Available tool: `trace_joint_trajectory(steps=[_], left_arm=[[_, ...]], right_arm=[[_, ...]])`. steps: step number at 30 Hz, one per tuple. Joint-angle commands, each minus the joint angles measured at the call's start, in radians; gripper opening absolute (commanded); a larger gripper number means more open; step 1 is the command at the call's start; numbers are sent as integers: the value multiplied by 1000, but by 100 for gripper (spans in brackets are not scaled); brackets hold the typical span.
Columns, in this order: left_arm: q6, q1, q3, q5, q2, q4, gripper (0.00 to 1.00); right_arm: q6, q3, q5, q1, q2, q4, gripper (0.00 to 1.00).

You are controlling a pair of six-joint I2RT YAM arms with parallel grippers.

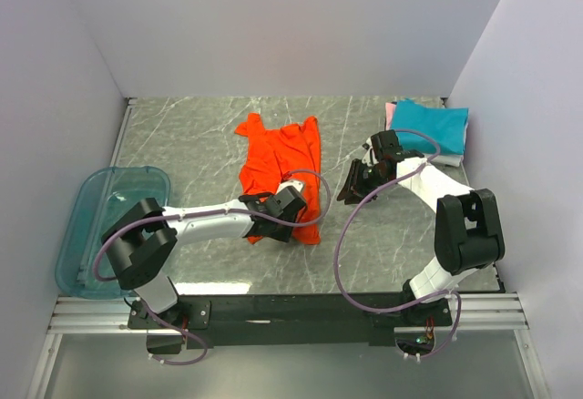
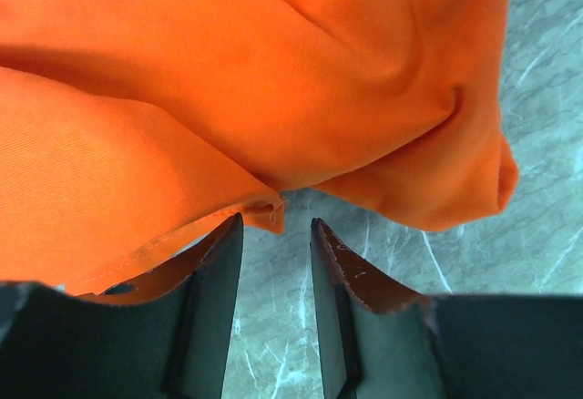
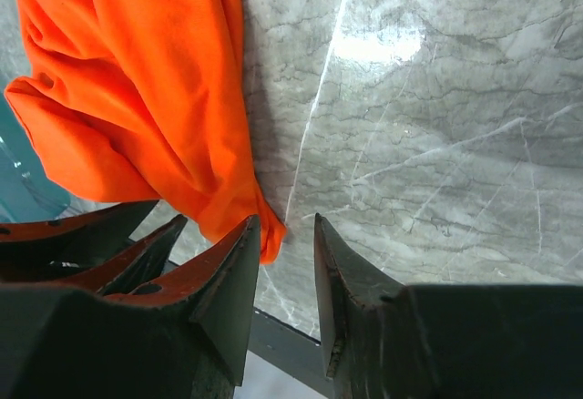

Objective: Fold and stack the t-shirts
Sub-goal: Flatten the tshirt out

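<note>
The orange-red t-shirt [image 1: 282,162] lies rumpled and partly folded in the middle of the table. My left gripper [image 1: 293,206] is at its near edge. In the left wrist view the gripper [image 2: 276,226] is open, with the shirt's hem [image 2: 264,206] at the tip of its left finger and cloth [image 2: 228,80] bunched beyond. My right gripper [image 1: 353,185] is just right of the shirt. In the right wrist view it [image 3: 285,226] is open, and a corner of the shirt [image 3: 269,240] shows beyond its left finger. A folded teal shirt [image 1: 433,126] tops a stack at the back right, with a pink edge [image 1: 391,112] showing.
The translucent blue-green bin [image 1: 96,230] sits at the table's left edge, and it also shows in the right wrist view [image 3: 18,180]. Grey walls close in the back and both sides. The marble tabletop [image 1: 392,244] runs to a metal rail at the near edge.
</note>
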Motion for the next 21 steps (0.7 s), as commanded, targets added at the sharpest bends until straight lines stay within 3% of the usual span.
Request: trace_joint_trajectory(steps=[1, 17, 21], left_arm=[[-6, -6, 18, 10, 16, 28, 41], [-3, -5, 32, -7, 121, 25, 36], [-5, -5, 27, -16, 132, 31, 25]], right_arm=[[2, 4, -5, -6, -49, 15, 37], [-1, -2, -3, -8, -55, 13, 36], [-3, -9, -6, -6, -47, 13, 36]])
